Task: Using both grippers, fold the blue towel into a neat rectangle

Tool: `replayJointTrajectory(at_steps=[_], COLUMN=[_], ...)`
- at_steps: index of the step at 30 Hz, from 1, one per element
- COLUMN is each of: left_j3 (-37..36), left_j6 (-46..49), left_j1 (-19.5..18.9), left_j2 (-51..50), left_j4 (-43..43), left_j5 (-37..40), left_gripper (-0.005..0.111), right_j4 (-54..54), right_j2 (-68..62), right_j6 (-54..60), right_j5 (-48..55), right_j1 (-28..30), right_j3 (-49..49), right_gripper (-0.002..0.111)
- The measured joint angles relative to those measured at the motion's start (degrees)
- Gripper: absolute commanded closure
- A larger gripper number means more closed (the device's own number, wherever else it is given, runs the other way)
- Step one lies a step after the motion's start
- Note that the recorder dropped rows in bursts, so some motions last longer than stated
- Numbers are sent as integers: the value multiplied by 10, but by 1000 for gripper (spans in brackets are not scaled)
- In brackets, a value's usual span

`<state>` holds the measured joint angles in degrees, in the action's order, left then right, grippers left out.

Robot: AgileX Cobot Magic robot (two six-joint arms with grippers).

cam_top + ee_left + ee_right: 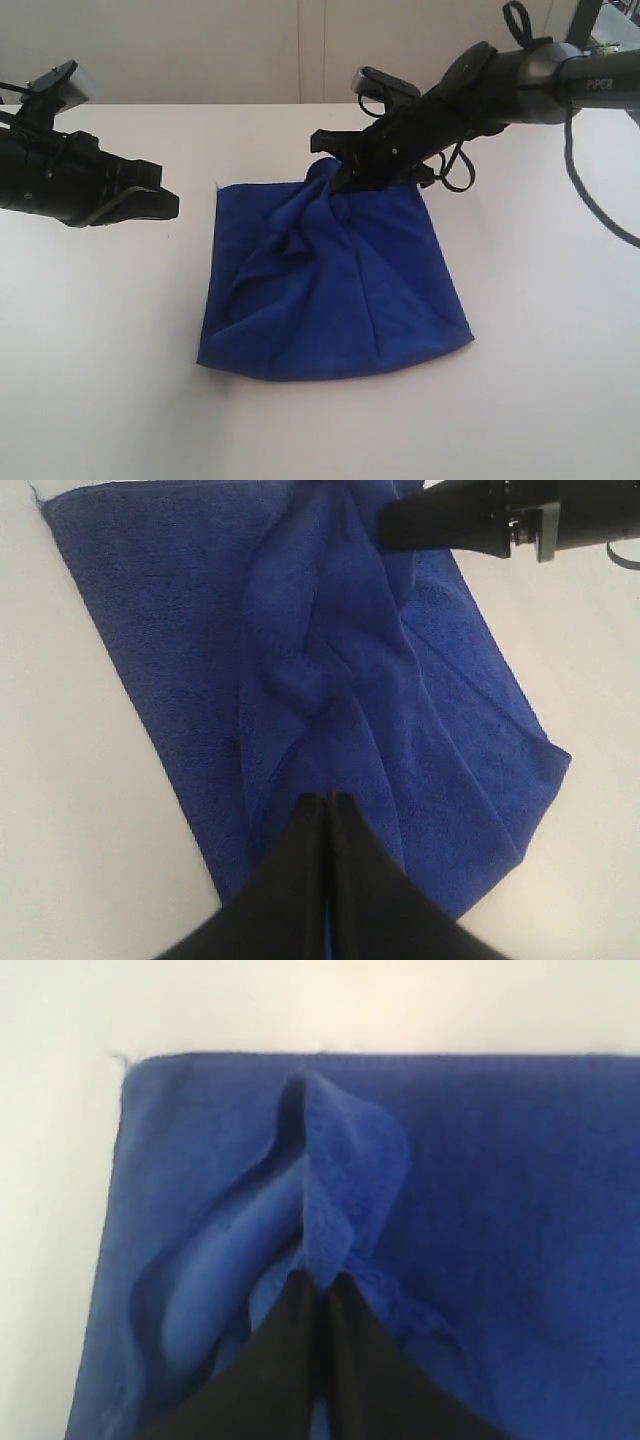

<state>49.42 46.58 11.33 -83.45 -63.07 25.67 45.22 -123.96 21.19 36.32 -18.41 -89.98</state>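
Observation:
The blue towel lies rumpled on the white table, with a raised ridge of cloth running from its far edge towards the middle. At that far edge my right gripper is shut on a pinched-up fold, and the right wrist view shows the fold rising from between the gripper's closed tips. My left gripper hovers to the left of the towel, apart from it. Its jaws are pressed together with nothing between them, and the towel lies beyond. A tiny thread tag sticks out of one far corner.
The white table stretches bare on all sides of the towel. A pale wall stands behind its far edge. The right arm and its hanging cable cross above the table's back right part.

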Motion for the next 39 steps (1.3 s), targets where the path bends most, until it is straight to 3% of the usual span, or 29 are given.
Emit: replayJointTrajectory(at_steps=[6,14,31,39], left_j3=[0,0,0,0], left_j6=[0,0,0,0], left_j1=[0,0,0,0], left_j2=[0,0,0,0], left_j4=[0,0,0,0], left_j5=[-14,-15,-15,-15], left_gripper=[107,107,107,107], right_j4=[-2,-2,-3,60], right_j2=[-12,-19,33,24], right_j6=[19,22,-91,-97], right_j5=[26,25,77,83], right_j1=[-24,-34,34,50], right_j3=[0,0,9,32], right_gripper=[106,79,78,64])
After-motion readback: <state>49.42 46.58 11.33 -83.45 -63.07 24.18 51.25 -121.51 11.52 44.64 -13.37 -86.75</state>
